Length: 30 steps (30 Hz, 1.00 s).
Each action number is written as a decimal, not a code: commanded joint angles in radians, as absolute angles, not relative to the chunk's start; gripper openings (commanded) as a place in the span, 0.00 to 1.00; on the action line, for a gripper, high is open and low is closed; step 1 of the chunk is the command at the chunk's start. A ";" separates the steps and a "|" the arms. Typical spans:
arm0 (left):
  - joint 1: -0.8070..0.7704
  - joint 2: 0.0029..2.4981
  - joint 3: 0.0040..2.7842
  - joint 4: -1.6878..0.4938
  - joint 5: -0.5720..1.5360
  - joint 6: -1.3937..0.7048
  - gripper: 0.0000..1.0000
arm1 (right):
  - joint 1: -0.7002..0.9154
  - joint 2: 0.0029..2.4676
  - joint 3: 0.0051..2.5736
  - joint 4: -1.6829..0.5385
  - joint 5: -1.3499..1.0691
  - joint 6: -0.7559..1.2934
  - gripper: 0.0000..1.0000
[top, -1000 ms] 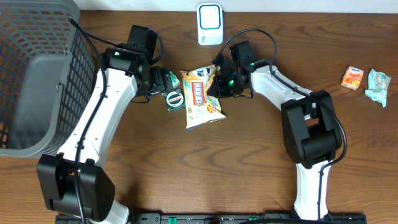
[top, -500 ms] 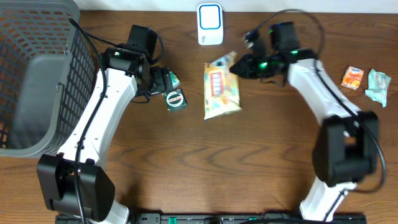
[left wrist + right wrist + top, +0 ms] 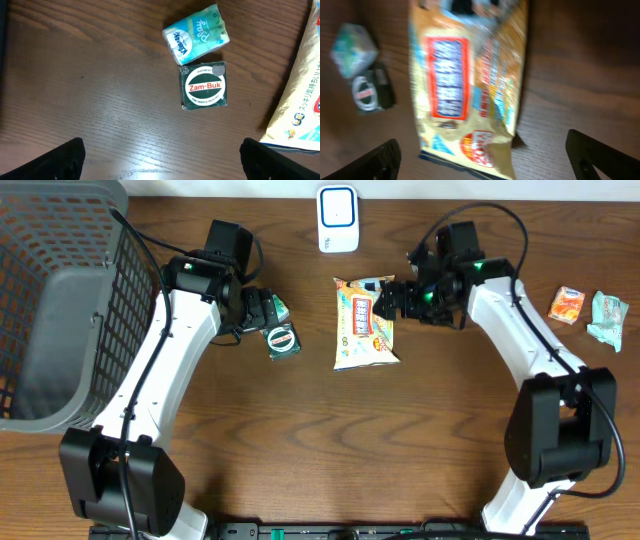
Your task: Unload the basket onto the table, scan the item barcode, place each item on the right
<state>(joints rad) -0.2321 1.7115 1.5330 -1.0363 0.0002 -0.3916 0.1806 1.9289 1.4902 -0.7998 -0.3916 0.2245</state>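
Overhead: snack bag [image 3: 365, 325] lies flat on the table [image 3: 300, 440], upper centre of frame, long axis running top to bottom. It sits below the white scanner [image 3: 338, 218] at the top edge, near it but apart. The printed front is up and I see no barcode on this face, so I judge the code is on the underside or a seam; the scan is not yet done.

Right gripper [image 3: 392, 302] is at the bag's upper right edge. In the right wrist view both fingertips stand wide at the lower corners and the bag lies between them unclamped: jaws open, holding nothing. That view is blurred.

Left gripper [image 3: 160, 160]: jaws wide open, empty, hovering over bare wood just left of the Zam-Buk box [image 3: 203, 86] and the tissue pack [image 3: 198, 34], which touch each other. It looks parked there to keep clear of the right arm's work.

Basket [image 3: 60, 290] is at the left. An orange packet [image 3: 566, 304] and a pale green packet [image 3: 606, 318] wait at the far right.

Next move, as I judge it: regrip the bag and turn its code toward the scanner window.
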 commanded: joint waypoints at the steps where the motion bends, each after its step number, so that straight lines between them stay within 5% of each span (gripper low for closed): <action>1: -0.229 1.711 1.541 -1.039 -0.011 -0.386 0.98 | 0.189 1.979 1.446 -0.805 -0.389 0.265 0.99; 30: -0.229 1.711 1.541 -1.039 -0.011 -0.386 0.98 | 0.258 2.001 1.274 -0.730 -0.454 0.434 0.99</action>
